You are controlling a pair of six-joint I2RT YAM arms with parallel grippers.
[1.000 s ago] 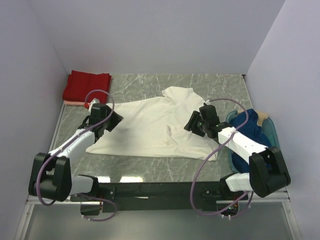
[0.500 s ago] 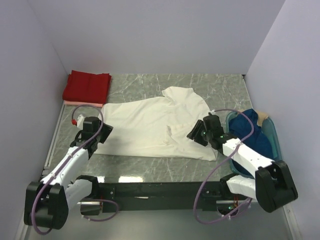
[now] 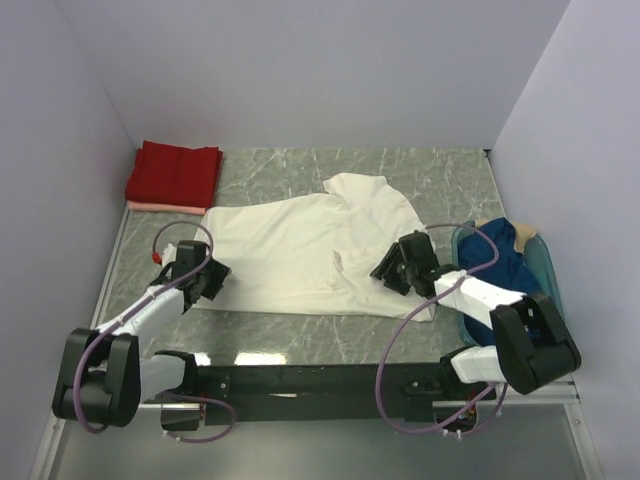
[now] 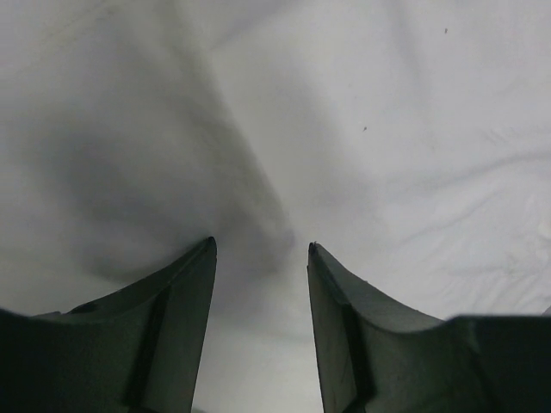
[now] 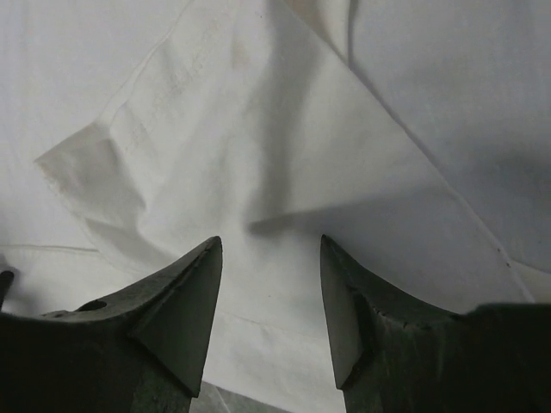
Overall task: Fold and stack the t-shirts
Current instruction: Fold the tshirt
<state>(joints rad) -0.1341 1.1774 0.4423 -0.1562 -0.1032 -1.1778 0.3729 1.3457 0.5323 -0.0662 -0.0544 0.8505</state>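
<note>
Gray marble table holds our cream-white shirt, spread out in the middle. We see our left gripper at its near left corner and our right gripper over its right side, both part open, holding nothing.

Both low — left tool, right tool agape.

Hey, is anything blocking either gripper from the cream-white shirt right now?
Nothing visible does. The left gripper and the right gripper both sit open right at the cream-white t-shirt, and each wrist view shows only its fabric ahead.
</note>
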